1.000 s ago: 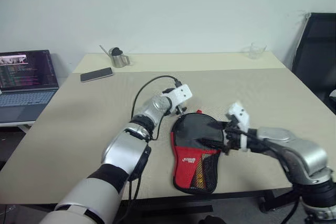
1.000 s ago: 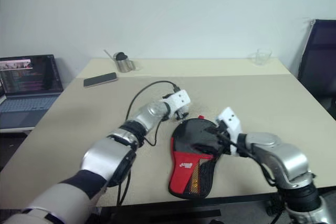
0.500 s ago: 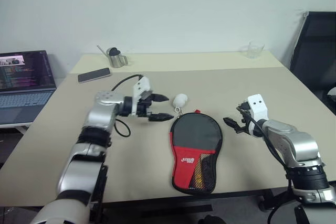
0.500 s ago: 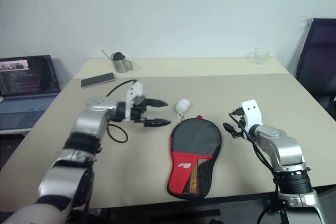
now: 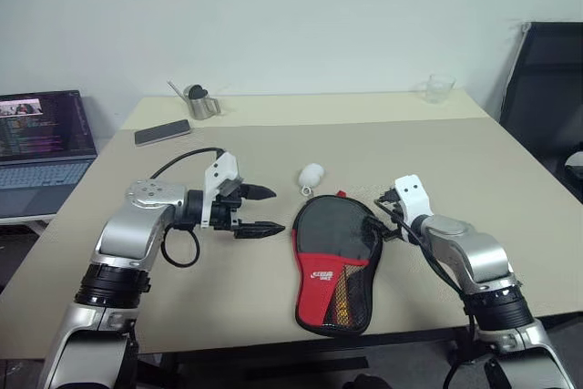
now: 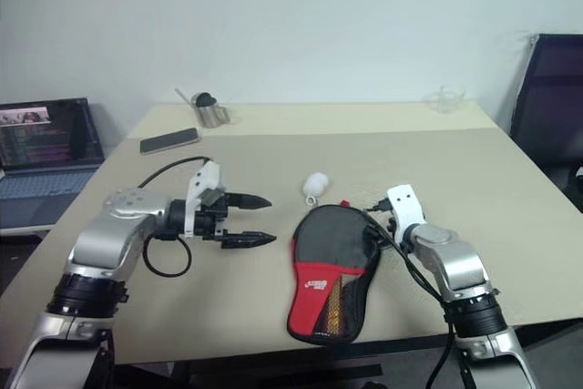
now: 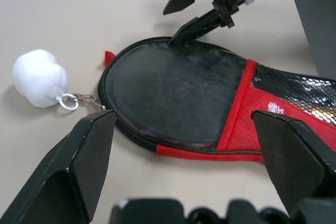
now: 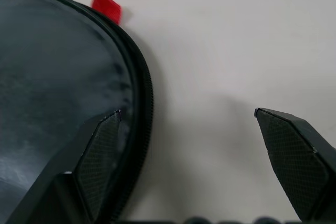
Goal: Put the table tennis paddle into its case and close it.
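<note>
The case lies flat on the table near its front edge, black round end toward the far side, red mesh end toward me. Its zipper rim looks closed around the round end, and the white ball pull rests on the table just beyond it. The paddle is hidden. My left gripper hovers open to the left of the case, pointing at it, holding nothing. My right gripper stands open at the case's right rim, one fingertip over the rim; I cannot tell if it touches.
A black phone and a metal cup sit at the far left of the table, a clear glass at the far right. A laptop stands off the left side, a black chair off the right.
My left gripper has pulled back from the case's round end to the left, leaving the ball pull in view. My right gripper drew away to the right, then returned to the right rim.
</note>
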Robot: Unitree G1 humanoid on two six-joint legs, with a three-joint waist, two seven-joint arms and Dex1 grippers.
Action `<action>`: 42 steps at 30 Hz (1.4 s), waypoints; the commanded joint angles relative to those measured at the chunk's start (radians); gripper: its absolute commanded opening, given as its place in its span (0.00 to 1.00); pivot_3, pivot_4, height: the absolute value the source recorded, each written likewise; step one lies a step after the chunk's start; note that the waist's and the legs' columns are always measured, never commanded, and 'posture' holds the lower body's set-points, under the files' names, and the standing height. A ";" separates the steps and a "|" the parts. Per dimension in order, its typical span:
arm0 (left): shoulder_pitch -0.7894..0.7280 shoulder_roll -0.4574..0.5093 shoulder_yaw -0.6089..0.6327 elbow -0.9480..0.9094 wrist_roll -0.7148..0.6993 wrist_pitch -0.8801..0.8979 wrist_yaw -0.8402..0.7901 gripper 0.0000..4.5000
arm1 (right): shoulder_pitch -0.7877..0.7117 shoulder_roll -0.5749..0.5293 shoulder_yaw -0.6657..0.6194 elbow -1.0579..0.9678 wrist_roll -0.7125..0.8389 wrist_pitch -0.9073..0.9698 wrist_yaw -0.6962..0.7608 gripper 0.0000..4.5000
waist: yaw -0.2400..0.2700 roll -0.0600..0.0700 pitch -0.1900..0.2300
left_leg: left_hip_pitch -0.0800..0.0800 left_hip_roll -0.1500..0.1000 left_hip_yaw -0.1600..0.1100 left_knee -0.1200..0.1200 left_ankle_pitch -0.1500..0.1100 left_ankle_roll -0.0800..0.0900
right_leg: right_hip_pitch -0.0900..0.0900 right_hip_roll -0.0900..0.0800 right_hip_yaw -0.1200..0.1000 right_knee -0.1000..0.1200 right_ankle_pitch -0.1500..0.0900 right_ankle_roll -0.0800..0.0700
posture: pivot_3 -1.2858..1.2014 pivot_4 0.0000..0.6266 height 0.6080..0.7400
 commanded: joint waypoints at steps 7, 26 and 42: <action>-0.015 0.027 0.002 -0.029 -0.027 -0.007 0.025 0.99 | -0.031 -0.027 -0.040 0.017 -0.026 -0.049 0.022 1.00 | 0.008 0.000 0.000 | -0.001 0.000 0.000 0.000 0.000 0.000 | 0.000 0.000 0.000 -0.001 0.000 0.000 | 0.52 0.24 1.00; -0.002 0.019 -0.014 -0.097 -0.117 0.034 0.031 0.99 | -0.019 -0.006 -0.027 0.033 -0.071 -0.016 -0.005 1.00 | 0.004 0.000 0.000 | -0.001 0.000 0.001 0.000 0.000 0.000 | 0.001 0.000 0.000 -0.002 0.000 0.000 | 0.52 0.24 1.00; 0.008 0.011 -0.031 -0.112 -0.093 0.018 0.079 0.99 | -0.065 0.059 -0.013 0.057 -0.087 -0.043 0.007 1.00 | -0.005 0.001 0.000 | 0.000 0.000 0.000 0.000 0.000 0.000 | 0.000 0.000 0.001 -0.001 0.000 0.000 | 0.52 0.24 1.00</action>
